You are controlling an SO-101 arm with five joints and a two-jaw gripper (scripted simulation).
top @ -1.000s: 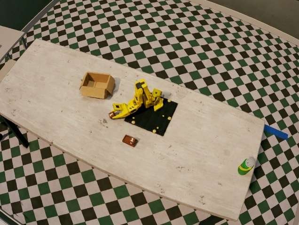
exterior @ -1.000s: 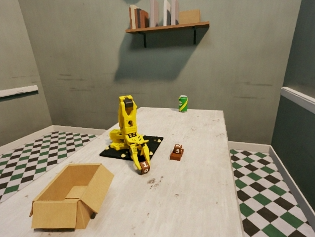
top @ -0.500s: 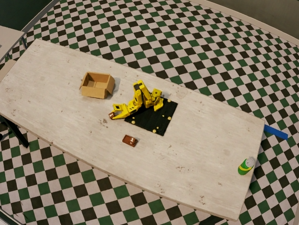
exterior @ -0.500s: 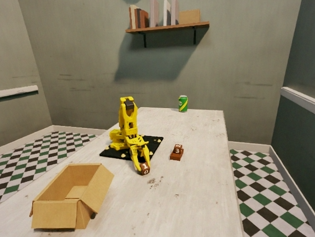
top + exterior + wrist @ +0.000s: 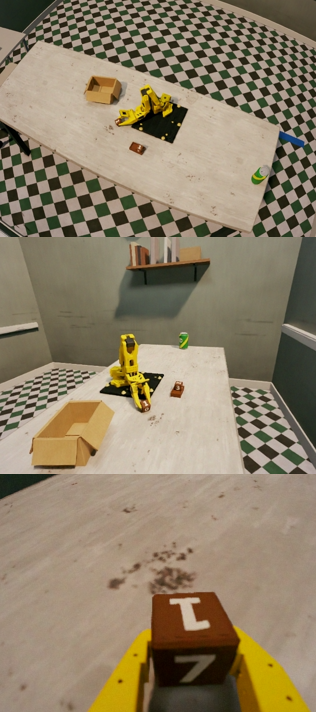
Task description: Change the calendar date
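My yellow gripper [image 5: 119, 121] is shut on a brown number cube [image 5: 193, 638] and holds it low over the table, left of the black base mat. The cube also shows in the exterior view [image 5: 145, 405], where I read 1 on one face and 0 below it. In the wrist view its top face shows a 1 and the face toward the camera a 7. The brown calendar tray [image 5: 135, 147] lies on the table apart from the arm; it also shows in the exterior view [image 5: 177, 389]. The other cube [image 5: 178, 386] sits in it, showing a 3.
An open cardboard box [image 5: 102, 89] stands left of the arm; it also shows in the exterior view [image 5: 70, 432]. A green can [image 5: 259, 175] stands near the middle of the table's right edge. The arm's base sits on a black mat [image 5: 160, 123]. Dark specks [image 5: 153, 418] mark the table by the gripper.
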